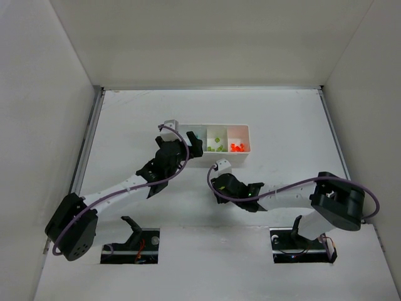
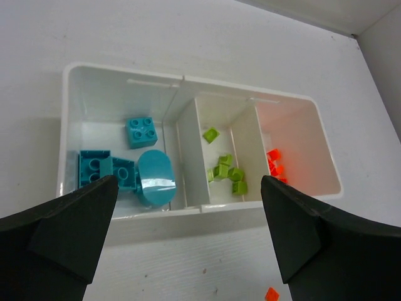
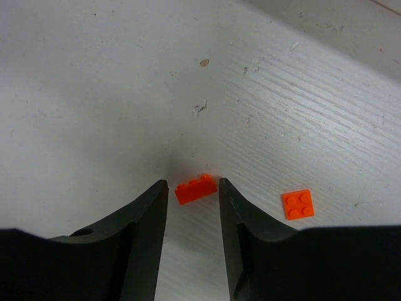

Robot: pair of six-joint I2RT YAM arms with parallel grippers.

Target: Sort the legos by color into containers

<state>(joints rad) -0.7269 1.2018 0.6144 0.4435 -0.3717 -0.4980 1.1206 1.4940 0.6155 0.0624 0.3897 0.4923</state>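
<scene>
Pickup step: right gripper point(image 3: 193, 185), half-open, straddles a tiny orange plastic brick point(image 3: 196, 189) and should close next; left gripper point(image 2: 188, 185) gapes empty.

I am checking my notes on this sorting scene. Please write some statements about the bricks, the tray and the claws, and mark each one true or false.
1. The left claw is open and holds nothing. True.
2. The teal bricks lie in the middle compartment of the white tray. False: they lie in its left compartment; the middle one holds lime green bricks.
3. An orange brick lies on the table between the fingers of the right claw. True.
4. Every orange brick is already in the tray. False: that brick and a square orange brick lie on the table.
</scene>
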